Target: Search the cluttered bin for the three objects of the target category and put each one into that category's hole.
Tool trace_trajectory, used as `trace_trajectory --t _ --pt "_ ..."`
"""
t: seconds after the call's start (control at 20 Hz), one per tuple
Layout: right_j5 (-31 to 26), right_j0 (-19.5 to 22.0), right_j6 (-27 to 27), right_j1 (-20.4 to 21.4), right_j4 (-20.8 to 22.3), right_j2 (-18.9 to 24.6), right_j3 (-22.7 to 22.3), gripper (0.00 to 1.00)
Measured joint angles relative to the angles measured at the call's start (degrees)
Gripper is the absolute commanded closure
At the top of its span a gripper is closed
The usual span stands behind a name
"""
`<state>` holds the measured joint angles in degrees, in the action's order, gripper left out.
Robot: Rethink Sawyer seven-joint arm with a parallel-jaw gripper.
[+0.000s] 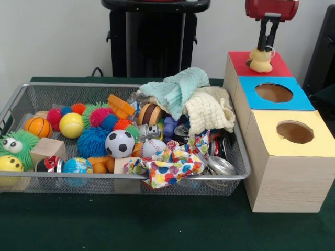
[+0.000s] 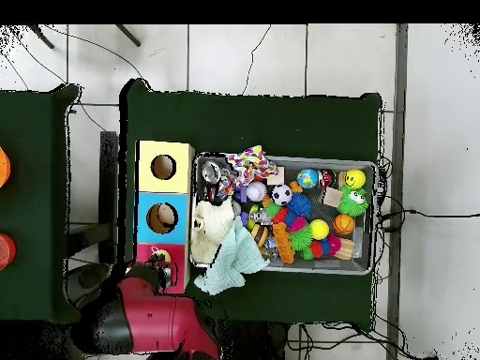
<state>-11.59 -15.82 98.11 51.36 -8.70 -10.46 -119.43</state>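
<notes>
While hanging over red box top (image 1: 282, 67):
Gripper (image 1: 266, 49): clenching yellow plush toy (image 1: 260, 60)
Bin (image 1: 31, 99): sitting just beside boxes, brimming with clutter

In the front view a wire bin (image 1: 238, 172) sits on the tabletop (image 1: 157, 225), with a row of three boxes (image 1: 285, 178) just beside its right end — one behind another. The end effector (image 1: 264, 52) hangs over the rearmost box, a plush toy (image 1: 260, 61) beneath it. In the bin, balls (image 1: 120, 143) lie left and cloths (image 1: 193, 99) heap right.
</notes>
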Motion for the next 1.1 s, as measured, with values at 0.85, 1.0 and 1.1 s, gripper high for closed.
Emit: trace_trajectory --t 0.85,1.0,1.1 --pt "0.01 -0.18 0.0 2.59 0.01 0.02 -0.29 1.0" --pt "0.0 -0.18 0.0 3.24 0.01 0.02 -0.52 1.0" --pt "0.0 -0.18 0.0 3.53 0.01 0.02 -0.85 1.0"
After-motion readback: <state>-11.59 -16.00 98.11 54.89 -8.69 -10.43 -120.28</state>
